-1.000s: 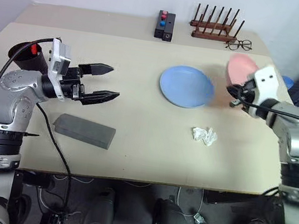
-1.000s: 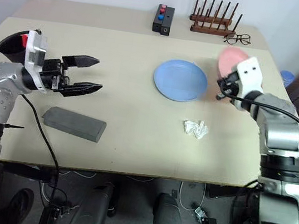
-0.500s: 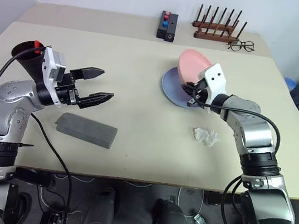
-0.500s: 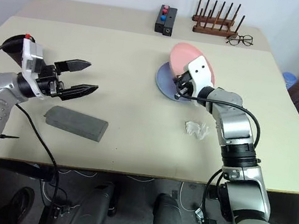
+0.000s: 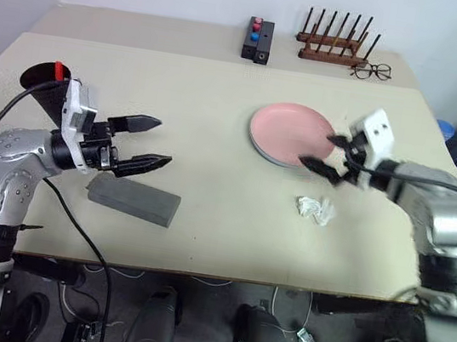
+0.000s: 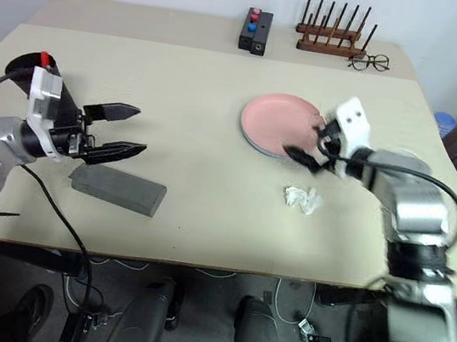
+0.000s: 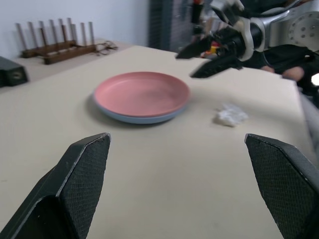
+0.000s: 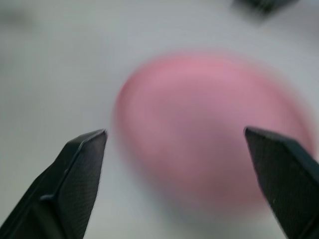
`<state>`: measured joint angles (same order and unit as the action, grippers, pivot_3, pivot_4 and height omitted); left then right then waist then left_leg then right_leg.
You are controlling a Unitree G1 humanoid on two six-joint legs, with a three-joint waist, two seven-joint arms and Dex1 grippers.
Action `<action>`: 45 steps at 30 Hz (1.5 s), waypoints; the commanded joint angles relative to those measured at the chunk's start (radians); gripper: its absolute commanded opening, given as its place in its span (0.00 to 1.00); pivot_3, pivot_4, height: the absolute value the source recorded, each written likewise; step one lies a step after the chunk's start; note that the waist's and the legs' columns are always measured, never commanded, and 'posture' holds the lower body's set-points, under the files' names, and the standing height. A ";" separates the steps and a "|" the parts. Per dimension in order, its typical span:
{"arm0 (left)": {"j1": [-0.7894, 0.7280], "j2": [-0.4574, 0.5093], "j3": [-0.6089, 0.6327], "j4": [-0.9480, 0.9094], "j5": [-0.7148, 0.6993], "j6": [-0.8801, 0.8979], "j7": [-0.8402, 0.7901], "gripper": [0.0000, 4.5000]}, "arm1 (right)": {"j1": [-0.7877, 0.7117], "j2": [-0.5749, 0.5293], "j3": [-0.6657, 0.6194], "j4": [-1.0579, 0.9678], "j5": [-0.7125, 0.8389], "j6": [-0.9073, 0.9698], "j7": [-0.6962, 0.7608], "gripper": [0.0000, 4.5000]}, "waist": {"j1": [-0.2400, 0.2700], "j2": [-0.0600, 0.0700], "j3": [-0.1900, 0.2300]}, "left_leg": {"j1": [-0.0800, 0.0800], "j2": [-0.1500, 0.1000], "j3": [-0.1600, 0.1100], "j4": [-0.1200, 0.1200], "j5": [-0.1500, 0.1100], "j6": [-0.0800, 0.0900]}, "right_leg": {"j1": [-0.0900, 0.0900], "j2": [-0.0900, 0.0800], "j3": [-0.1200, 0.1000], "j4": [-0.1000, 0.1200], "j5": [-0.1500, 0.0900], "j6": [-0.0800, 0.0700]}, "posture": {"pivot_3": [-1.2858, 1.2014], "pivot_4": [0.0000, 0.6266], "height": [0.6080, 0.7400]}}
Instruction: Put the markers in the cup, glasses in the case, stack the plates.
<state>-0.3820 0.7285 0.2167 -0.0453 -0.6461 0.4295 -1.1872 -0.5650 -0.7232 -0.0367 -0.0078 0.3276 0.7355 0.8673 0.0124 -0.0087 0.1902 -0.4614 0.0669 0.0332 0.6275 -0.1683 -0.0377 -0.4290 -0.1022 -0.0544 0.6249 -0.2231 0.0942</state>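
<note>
Now, plates: round salmon-pink shallow plate lies stacked on light-blue plate — a second ago it was held tilted.
Right gripper: jaws spread wide, empty — released.
Left gripper: jaws wide, empty, above bench.

We see our left hand with its two black fingers spread wide over the bench. Ahead, the pink plate sits stacked on the blue plate. Beyond them our right hand hovers with fingers apart, above a crumpled white wad. A wooden rack and eyeglasses stand at the far edge.
</note>
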 commanded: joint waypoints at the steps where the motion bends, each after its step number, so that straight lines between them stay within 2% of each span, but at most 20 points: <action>1: -0.009 -0.005 -0.001 -0.034 -0.032 0.013 -0.008 1.00 | 0.073 -0.086 -0.031 -0.157 0.107 0.135 0.088 0.99 | -0.004 0.000 0.000 | 0.000 0.000 0.000 0.000 0.000 0.000 | 0.000 0.000 0.000 0.000 0.000 0.000 | 0.52 0.24 1.00; 6: -0.027 -0.010 -0.026 -0.020 -0.017 0.005 -0.024 1.00 | 0.169 -0.152 0.065 -0.163 0.025 0.129 0.069 0.99 | -0.012 0.001 0.000 | 0.001 0.000 0.000 0.001 0.000 0.000 | 0.000 0.000 0.000 0.001 0.000 -0.001 | 0.52 0.24 1.00; 10: -0.043 -0.006 -0.029 -0.001 -0.014 0.000 -0.029 1.00 | 0.186 -0.144 0.103 -0.126 -0.015 0.088 0.046 0.99 | -0.007 0.001 0.000 | 0.000 0.000 0.000 0.001 0.000 0.000 | -0.001 0.000 0.000 0.000 0.000 -0.001 | 0.52 0.24 1.00; 13: -0.041 -0.004 -0.023 -0.003 -0.009 -0.004 -0.023 1.00 | 0.179 -0.125 0.145 -0.034 -0.083 -0.002 0.020 0.80 | -0.005 0.000 0.000 | 0.000 0.000 0.000 0.001 0.000 0.000 | 0.000 0.000 0.000 0.000 0.000 -0.001 | 0.52 0.24 1.00; 20: -0.024 -0.001 -0.004 -0.012 -0.005 -0.014 -0.009 1.00 | 0.101 -0.114 0.128 0.017 -0.108 -0.070 0.027 0.02 | -0.005 0.000 0.000 | 0.000 0.000 0.000 0.001 0.000 0.000 | 0.000 0.000 0.000 0.000 0.000 0.000 | 0.52 0.24 1.00; 21: -0.024 -0.001 -0.005 -0.012 -0.005 -0.015 -0.008 1.00 | 0.095 -0.117 0.125 0.021 -0.108 -0.076 0.033 0.01 | -0.004 0.000 0.000 | 0.000 0.000 0.000 0.001 0.000 0.000 | 0.000 0.000 0.000 0.000 0.000 0.000 | 0.52 0.24 1.00; 24: -0.029 -0.009 0.010 -0.009 -0.016 -0.016 0.007 1.00 | 0.058 -0.100 0.065 0.000 -0.034 -0.065 0.076 0.01 | -0.001 0.000 0.000 | 0.000 0.000 0.000 0.001 0.000 0.000 | -0.001 0.000 0.000 -0.001 0.000 0.000 | 0.52 0.24 1.00; 26: -0.042 -0.015 0.022 0.002 -0.022 -0.017 0.022 1.00 | 0.013 -0.081 0.000 -0.050 0.068 -0.060 0.130 0.01 | -0.001 0.000 0.000 | 0.000 0.000 0.000 0.001 0.000 0.000 | 0.000 0.000 0.000 -0.001 0.000 0.000 | 0.52 0.24 1.00; 28: -0.079 -0.049 0.026 0.057 0.033 -0.077 0.096 1.00 | -0.117 0.000 -0.039 -0.008 0.102 -0.092 0.075 0.01 | -0.006 0.001 0.000 | 0.000 0.000 0.000 0.001 0.000 0.000 | 0.000 0.000 0.000 0.000 0.000 0.000 | 0.52 0.24 1.00; 30: -0.101 -0.078 0.021 0.106 0.098 -0.168 0.144 1.00 | -0.201 0.072 -0.039 0.068 0.072 -0.162 0.014 0.01 | -0.010 0.001 0.000 | 0.001 0.000 0.000 0.002 0.000 0.000 | 0.000 0.000 0.000 0.001 0.001 -0.001 | 0.52 0.24 1.00; 35: -0.095 -0.138 0.014 0.091 0.094 -0.159 0.217 1.00 | -0.373 0.213 0.055 0.473 -0.206 -0.477 -0.289 0.01 | -0.006 -0.001 -0.001 | 0.000 0.000 0.000 0.000 0.000 0.000 | 0.000 0.001 0.000 0.000 0.001 0.000 | 0.52 0.24 1.00; 38: -0.056 -0.147 0.013 0.042 0.081 -0.147 0.228 1.00 | -0.410 0.250 0.076 0.657 -0.252 -0.554 -0.307 0.01 | -0.003 0.000 0.000 | -0.001 0.000 0.000 0.000 0.000 0.000 | 0.000 0.001 0.000 -0.001 0.001 0.001 | 0.52 0.24 1.00; 39: -0.043 -0.147 0.015 0.022 0.071 -0.135 0.233 1.00 | -0.405 0.251 0.084 0.690 -0.255 -0.559 -0.279 0.12 | -0.003 0.000 0.000 | -0.001 0.000 0.001 -0.001 0.000 0.000 | 0.000 0.001 0.000 -0.002 0.002 0.002 | 0.52 0.24 1.00; 41: -0.015 -0.131 0.029 -0.006 0.034 -0.095 0.222 1.00 | -0.386 0.242 0.115 0.719 -0.285 -0.575 -0.246 0.28 | -0.005 0.000 0.000 | -0.002 0.000 0.000 -0.001 0.000 0.000 | -0.001 0.001 0.000 -0.002 0.003 0.003 | 0.52 0.24 1.00; 45: 0.010 -0.121 0.041 -0.024 0.015 -0.074 0.227 1.00 | -0.402 0.226 0.078 0.719 -0.267 -0.577 -0.214 0.77 | -0.013 0.001 0.000 | 0.000 0.000 0.000 -0.001 0.000 0.000 | -0.001 0.001 0.000 0.001 0.003 0.003 | 0.52 0.24 1.00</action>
<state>-0.3718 0.5941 0.2235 -0.0342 -0.6054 0.3495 -0.9610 -0.9324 -0.4729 0.0772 0.7412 0.0455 0.1757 0.6386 -0.0005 -0.0081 0.1905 -0.4610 0.0667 0.0334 0.6269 -0.1680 -0.0376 -0.4298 -0.1016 -0.0541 0.6266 -0.2206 0.0973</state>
